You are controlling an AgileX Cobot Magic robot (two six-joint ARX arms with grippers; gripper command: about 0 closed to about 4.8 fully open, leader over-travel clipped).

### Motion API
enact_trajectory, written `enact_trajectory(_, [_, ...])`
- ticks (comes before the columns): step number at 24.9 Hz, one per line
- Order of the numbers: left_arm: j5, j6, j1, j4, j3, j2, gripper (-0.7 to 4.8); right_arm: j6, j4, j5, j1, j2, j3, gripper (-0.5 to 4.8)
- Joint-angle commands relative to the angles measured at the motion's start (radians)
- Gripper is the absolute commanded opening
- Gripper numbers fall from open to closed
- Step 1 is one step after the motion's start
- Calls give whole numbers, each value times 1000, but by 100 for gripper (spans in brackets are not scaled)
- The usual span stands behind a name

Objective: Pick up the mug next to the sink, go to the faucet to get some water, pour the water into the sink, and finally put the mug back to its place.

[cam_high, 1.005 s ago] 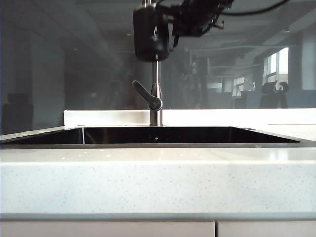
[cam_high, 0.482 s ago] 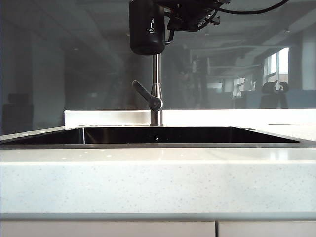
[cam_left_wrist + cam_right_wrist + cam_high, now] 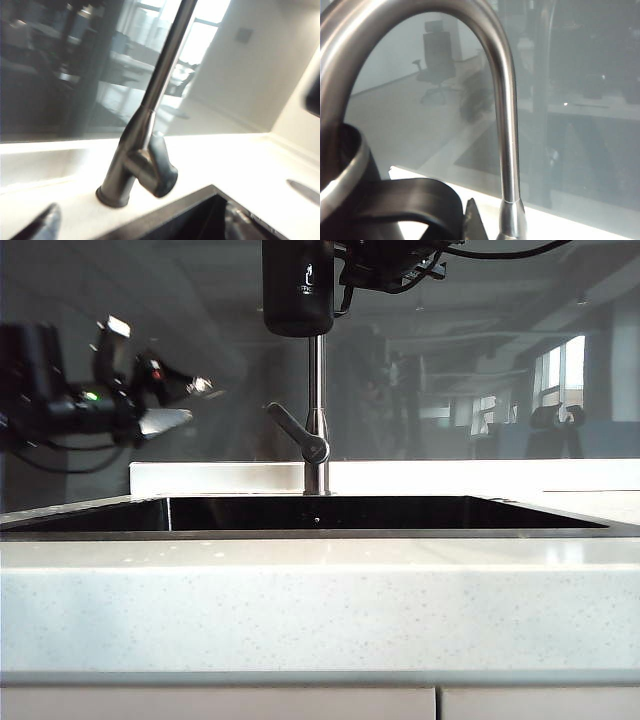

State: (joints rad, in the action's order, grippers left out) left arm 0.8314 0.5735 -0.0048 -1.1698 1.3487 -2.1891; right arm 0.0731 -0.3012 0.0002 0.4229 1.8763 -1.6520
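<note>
Pale stone counter (image 3: pixel 320 600) fronts the dark sink (image 3: pixel 330 513). Above it the right gripper (image 3: pixel 345 270), clenched on the handle, holds the black mug (image 3: pixel 297 285) upright before the faucet (image 3: pixel 315 410); its rim is cut off. The left gripper (image 3: pixel 170 405), fingers spread, hovers at the left, level, pointing toward the faucet.

Mug (image 3: pixel 298 285) top and faucet (image 3: pixel 316 410) spout beyond upper edge, left hand (image 3: pixel 165 405) blurred
</note>
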Motion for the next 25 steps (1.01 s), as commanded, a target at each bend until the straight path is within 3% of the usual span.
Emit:
enact_trajectory(1, [72, 60, -23, 4, 230, -151, 479, 4, -44, 1, 2, -10, -10, -5])
enact_trajectory(5, [104, 70, -67, 95, 531, -332, 479, 4, -40, 0, 2, -10, -10, -5])
enact_trajectory(8, [97, 53, -105, 101, 637, -389, 479, 4, -24, 0, 2, -10, -10, -5])
enact_trajectory(11, [85, -4, -135, 127, 668, -397, 479, 4, -1, 0, 2, -10, -10, -5])
enact_trajectory(16, [93, -5, -158, 142, 703, -397, 479, 4, 61, 0, 2, -10, -10, -5])
enact_trajectory(22, [154, 57, -158, 120, 702, -397, 479, 4, 57, 1, 0, -9, -10, -5])
enact_trajectory(25, [196, 141, -158, 42, 702, -397, 479, 4, 56, 1, 0, -9, -10, -5])
